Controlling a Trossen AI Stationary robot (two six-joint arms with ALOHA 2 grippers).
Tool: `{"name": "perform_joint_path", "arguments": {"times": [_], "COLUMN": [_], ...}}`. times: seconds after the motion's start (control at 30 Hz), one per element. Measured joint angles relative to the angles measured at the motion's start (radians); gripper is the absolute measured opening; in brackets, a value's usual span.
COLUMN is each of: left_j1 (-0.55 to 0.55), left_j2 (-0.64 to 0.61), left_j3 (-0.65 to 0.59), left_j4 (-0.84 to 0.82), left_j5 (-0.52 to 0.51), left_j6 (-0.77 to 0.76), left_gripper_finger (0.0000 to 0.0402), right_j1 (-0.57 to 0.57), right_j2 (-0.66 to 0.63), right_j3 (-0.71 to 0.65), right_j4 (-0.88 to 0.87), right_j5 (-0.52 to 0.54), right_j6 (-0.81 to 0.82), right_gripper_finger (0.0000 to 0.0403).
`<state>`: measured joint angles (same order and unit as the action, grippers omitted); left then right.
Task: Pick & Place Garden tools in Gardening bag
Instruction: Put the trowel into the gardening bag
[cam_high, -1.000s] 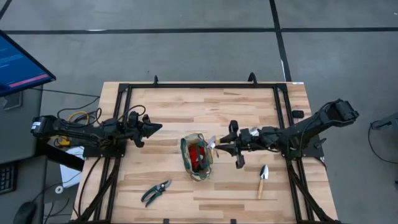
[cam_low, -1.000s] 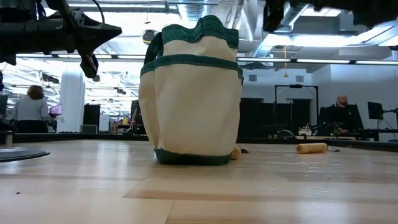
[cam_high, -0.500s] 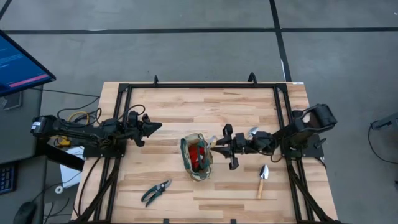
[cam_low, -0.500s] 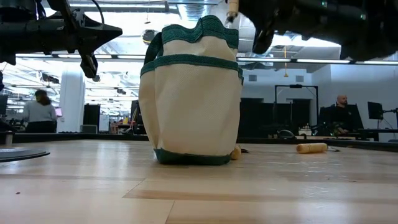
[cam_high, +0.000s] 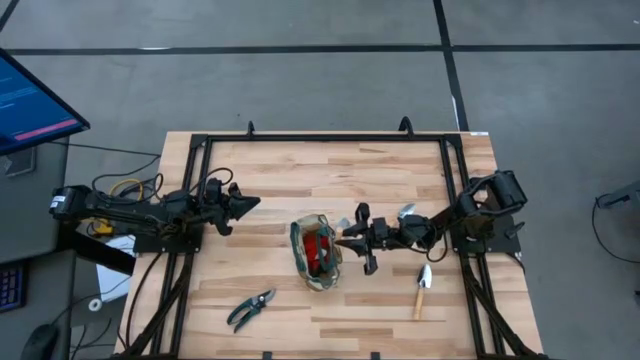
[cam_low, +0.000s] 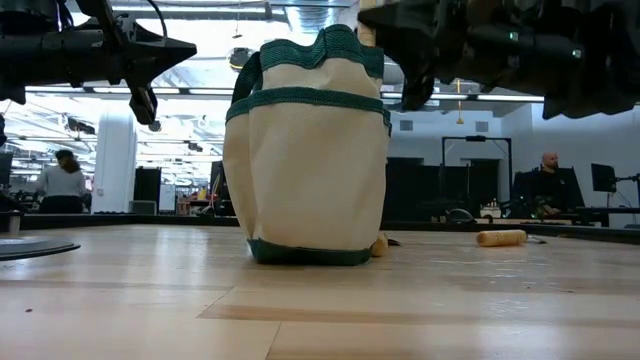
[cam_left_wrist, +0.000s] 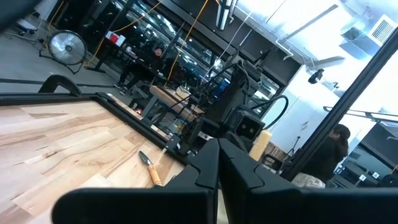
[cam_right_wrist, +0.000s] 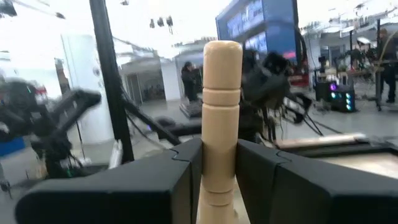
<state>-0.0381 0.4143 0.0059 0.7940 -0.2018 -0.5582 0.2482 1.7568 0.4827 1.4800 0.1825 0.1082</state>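
While beside the gardening bag (cam_high: 317, 251) | right pincer (cam_high: 347, 233) clamps wooden-handled tool (cam_right_wrist: 221, 118)

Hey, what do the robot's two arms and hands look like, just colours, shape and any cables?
Both arms are dark, slim and jointed. The left hand tapers to a black point, with yellow and black cables looped near that arm's base. The right hand has blocky black fingers with notched inner edges.
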Motion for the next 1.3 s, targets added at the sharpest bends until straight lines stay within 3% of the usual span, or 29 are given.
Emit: {"name": "perform_joint_path", "arguments": {"times": [0.7,1.03,1.3], "left_j1": [0.0,0.0,0.0], "left_j2": [0.0,0.0,0.0], "left_j3": [0.0,0.0,0.0], "left_j4": [0.0,0.0,0.0], "left_j5": [0.0,0.0,0.0], "left_j6": [0.0,0.001,0.004], "left_gripper_finger": [0.0008,0.0008,0.0008], "right_j1": [-0.029,-0.027,-0.027], "right_j2": [0.0,0.156,0.161], "right_j3": [-0.022,0.019,0.023], "right_j4": [-0.004,0.09,0.077], "right_j5": [-0.003,-0.021,-0.026], "right_j6": [-0.039,-0.005,-0.003], "right_gripper_finger": [0.0068,0.0068,0.01]}}
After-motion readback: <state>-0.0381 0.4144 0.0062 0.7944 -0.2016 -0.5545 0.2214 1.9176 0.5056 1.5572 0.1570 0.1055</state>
